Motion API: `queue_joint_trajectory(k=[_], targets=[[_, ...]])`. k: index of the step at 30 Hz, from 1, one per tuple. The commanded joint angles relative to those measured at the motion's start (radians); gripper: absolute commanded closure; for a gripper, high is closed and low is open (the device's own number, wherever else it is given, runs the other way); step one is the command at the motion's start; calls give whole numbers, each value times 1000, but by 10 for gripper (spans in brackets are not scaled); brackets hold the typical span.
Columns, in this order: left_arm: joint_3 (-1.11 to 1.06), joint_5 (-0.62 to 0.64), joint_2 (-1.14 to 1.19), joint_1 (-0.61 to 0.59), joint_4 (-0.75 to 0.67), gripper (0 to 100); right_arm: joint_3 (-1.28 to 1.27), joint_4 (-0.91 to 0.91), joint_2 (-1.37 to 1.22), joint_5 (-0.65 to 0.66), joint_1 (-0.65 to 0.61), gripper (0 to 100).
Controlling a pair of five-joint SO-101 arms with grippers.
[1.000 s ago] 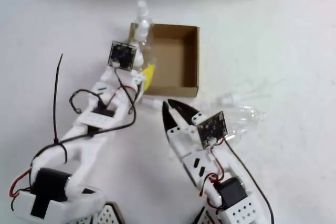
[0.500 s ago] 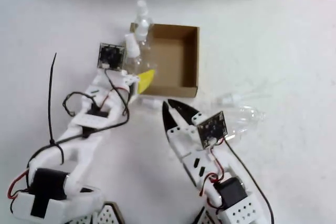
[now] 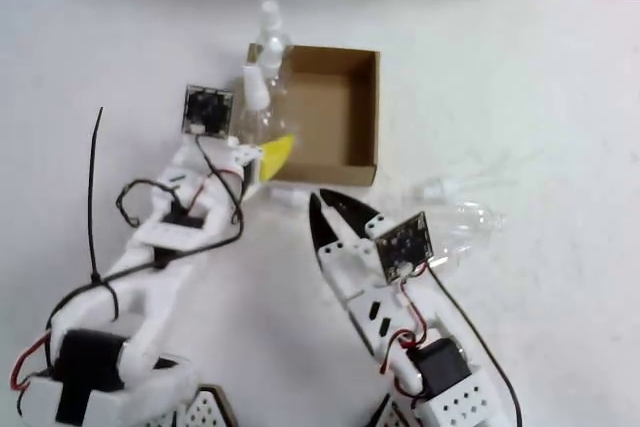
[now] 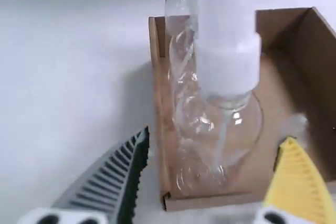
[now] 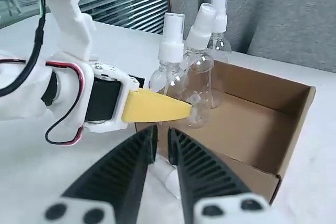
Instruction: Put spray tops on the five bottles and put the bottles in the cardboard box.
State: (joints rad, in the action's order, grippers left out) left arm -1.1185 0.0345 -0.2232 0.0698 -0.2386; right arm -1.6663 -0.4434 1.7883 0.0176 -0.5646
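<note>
The left gripper (image 4: 214, 137) is being held wide open at the near left corner of the cardboard box (image 3: 335, 117), its grey finger outside the box's left wall and its yellow finger over the inside. A capped bottle (image 4: 220, 124) is being framed upright in the gap between those fingers, inside the box against the left wall and apart from both fingers. A second bottle (image 4: 181, 61), also fitted with a spray top, is being shown standing just behind it along the same wall. A third bottle (image 3: 270, 22) with a spray top is being seen upright at the box's far left corner, and whether it is inside or outside cannot be told. The right gripper (image 5: 161, 132) is being held nearly closed, with a narrow slit between its black fingers and nothing in it, low over the desk (image 3: 520, 67) just in front of the box's near wall. A loose spray top (image 5: 168, 174) is being shown lying on the desk just below those fingers. To the right of the right arm, an uncapped bottle (image 3: 465, 222) is being seen lying on its side on the desk, with another spray top (image 3: 430, 189) just beside it.
</note>
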Motion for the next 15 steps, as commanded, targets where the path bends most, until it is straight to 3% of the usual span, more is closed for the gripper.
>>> queue_joint_trajectory(k=[1,5,12,15], targets=[[-57,11,-165,-5,-21,641,-8,4,8,15,12,983],[-118,6,-272,-7,9,642,-8,4,8,17,13,983],[-149,6,-479,-8,299,642,-2,-2,8,17,21,983],[-209,5,-593,-8,354,642,-2,-2,8,17,42,983]])
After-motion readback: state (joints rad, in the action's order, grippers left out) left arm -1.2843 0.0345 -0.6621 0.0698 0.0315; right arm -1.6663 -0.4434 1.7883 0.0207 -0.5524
